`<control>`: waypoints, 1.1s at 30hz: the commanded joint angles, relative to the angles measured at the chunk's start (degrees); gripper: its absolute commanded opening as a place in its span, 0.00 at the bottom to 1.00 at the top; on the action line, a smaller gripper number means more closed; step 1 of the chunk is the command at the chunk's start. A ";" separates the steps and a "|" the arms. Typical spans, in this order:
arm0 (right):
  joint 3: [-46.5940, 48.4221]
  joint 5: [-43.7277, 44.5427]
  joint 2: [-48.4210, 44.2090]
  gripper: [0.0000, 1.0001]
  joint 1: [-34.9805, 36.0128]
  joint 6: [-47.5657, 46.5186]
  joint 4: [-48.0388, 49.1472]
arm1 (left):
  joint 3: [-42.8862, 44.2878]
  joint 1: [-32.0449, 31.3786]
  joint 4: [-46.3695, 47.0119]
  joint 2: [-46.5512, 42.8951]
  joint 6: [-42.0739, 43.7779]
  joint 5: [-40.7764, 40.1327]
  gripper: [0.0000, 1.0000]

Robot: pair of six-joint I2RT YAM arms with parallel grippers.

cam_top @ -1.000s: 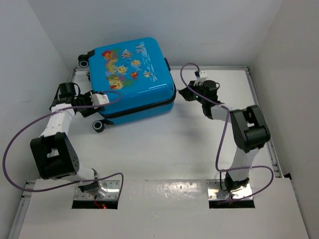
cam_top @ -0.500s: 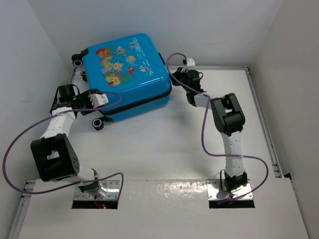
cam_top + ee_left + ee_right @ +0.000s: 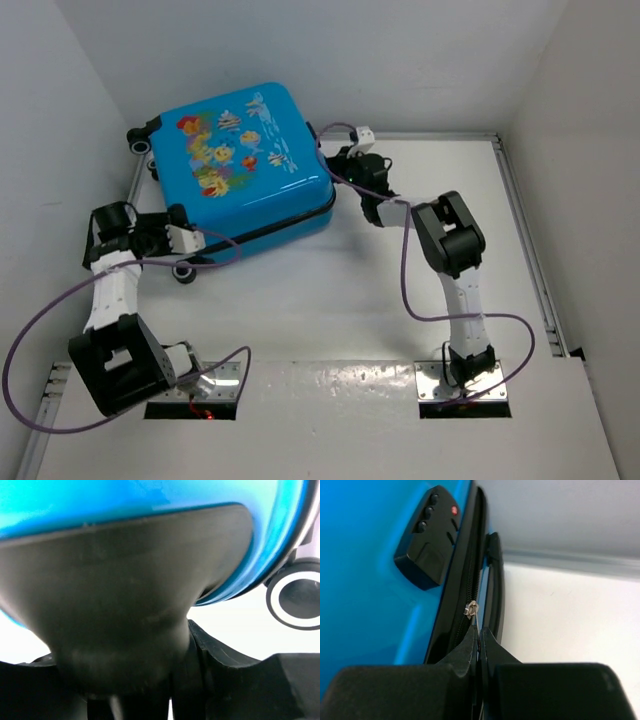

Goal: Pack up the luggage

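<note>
Luggage (image 3: 240,160): we see it closed, fish print upward, lying at the far left corner of the table (image 3: 330,300).
Right gripper (image 3: 480,639): we find its fingers pinched together on the zipper pull (image 3: 471,609), at the case's right edge near the combination lock (image 3: 427,545).
Left gripper (image 3: 190,243): close up against the near-left corner, beside a wheel (image 3: 298,597); it is parted, about half open.

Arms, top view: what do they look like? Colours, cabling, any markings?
Left arm and right arm match: white links, bulky black joint housings, a loose purple cable looping along each. The left hand and right hand are black with a small white block behind them; the right's fingers are matte black, tapering to thin tips. No markings legible.
</note>
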 commanded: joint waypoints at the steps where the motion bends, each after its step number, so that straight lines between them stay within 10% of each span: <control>1: -12.00 0.44 -9.30 0.00 1.16 -1.99 1.80 | -2.52 7.49 -29.08 -0.85 21.70 -1.65 0.00; 15: -43.34 -2.73 -40.25 0.00 2.48 -3.04 -4.16 | -3.92 11.20 -51.55 0.28 77.00 5.49 0.00; 23: -31.93 1.57 -27.53 0.00 -0.33 -1.37 -0.75 | 0.64 12.51 -51.55 9.07 88.71 8.11 0.01; 26: -26.04 4.02 -19.81 0.00 -0.33 -0.50 -0.30 | 1.96 12.51 -51.55 9.08 89.32 15.05 0.28; 27: -24.03 4.13 -19.00 0.00 -0.16 -0.49 -0.47 | 3.19 12.51 -51.55 9.08 87.41 19.50 0.77; 28: -23.83 4.04 -18.65 0.00 0.71 -0.49 -0.30 | 3.90 12.51 -51.55 9.08 85.56 22.33 0.94; 33: -25.76 3.07 -20.22 0.00 0.28 0.39 0.05 | 11.36 14.17 -51.55 5.40 65.49 34.04 1.00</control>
